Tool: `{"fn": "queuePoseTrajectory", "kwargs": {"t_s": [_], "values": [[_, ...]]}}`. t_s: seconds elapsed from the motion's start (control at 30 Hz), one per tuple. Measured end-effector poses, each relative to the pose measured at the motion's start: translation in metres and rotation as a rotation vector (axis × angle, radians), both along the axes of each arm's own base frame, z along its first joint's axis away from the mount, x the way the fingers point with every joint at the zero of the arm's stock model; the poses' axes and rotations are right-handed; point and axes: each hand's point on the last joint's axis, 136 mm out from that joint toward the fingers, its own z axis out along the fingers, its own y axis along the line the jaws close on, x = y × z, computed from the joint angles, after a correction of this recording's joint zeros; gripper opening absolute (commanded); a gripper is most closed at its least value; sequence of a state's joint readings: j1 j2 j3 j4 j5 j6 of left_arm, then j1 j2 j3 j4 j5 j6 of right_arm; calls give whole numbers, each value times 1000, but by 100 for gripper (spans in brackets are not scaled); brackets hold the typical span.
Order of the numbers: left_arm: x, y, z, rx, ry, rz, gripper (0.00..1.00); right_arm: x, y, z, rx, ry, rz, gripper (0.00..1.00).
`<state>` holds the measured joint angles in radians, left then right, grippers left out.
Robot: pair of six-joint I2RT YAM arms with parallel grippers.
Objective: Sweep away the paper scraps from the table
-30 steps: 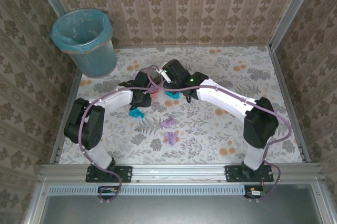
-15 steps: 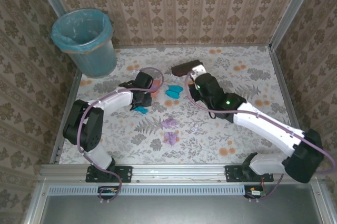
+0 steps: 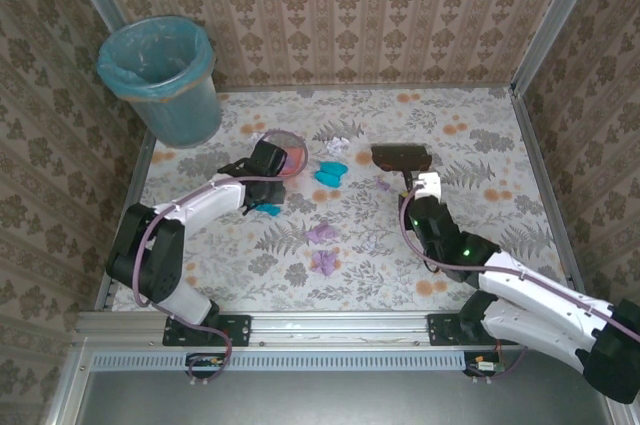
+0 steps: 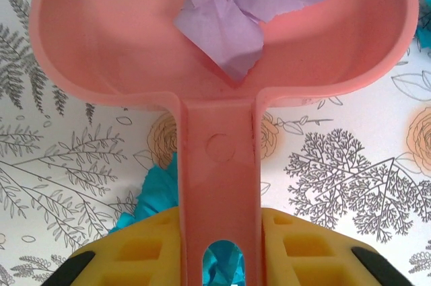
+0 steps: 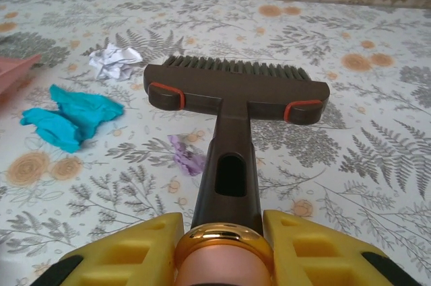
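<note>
My left gripper (image 3: 262, 171) (image 4: 219, 252) is shut on the handle of a pink dustpan (image 3: 286, 154) (image 4: 135, 64) held just above the table (image 3: 470, 135). A lilac paper scrap (image 4: 232, 13) sits inside the pan. A teal scrap (image 3: 268, 210) (image 4: 156, 198) lies under the handle. My right gripper (image 3: 421, 191) (image 5: 222, 249) is shut on the handle of a dark brush (image 3: 401, 157) (image 5: 236, 87), right of centre. Left of the brush lie a teal scrap (image 3: 331, 173) (image 5: 67, 116), a white scrap (image 3: 338, 143) (image 5: 114, 62) and a small lilac scrap (image 3: 383, 183) (image 5: 187, 155). Two more lilac scraps (image 3: 320, 234) (image 3: 323, 263) lie nearer the arms.
A teal-lined bin (image 3: 160, 75) stands at the table's far left corner. Patterned walls close the table in at the back and both sides. The near right part of the cloth (image 3: 520, 225) carries no objects.
My right arm has swung from beside the dustpan to the right and pulled back, carrying the brush away from the teal scrap. The left arm and dustpan have barely shifted.
</note>
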<state>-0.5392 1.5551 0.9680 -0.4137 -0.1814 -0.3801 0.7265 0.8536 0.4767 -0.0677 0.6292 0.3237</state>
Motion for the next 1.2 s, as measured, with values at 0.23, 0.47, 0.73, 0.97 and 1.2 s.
{"fn": "queuePoseTrajectory", "kwargs": {"t_s": [0.23, 0.47, 0.73, 0.97, 1.2], "values": [[-2, -5, 7, 13, -45, -36, 0, 0, -8, -1, 40, -60, -45, 0], [-11, -22, 46, 10, -148, -93, 0, 2, -9, -3, 80, -87, -63, 0], [-4, -25, 110, 0, -214, -62, 0, 1, -20, -10, 104, -91, -129, 0], [17, -21, 212, -52, -306, 21, 0, 2, -27, -17, 118, -82, -162, 0], [57, 28, 272, -131, -321, 182, 0, 2, -29, -17, 121, -81, -171, 0]]}}
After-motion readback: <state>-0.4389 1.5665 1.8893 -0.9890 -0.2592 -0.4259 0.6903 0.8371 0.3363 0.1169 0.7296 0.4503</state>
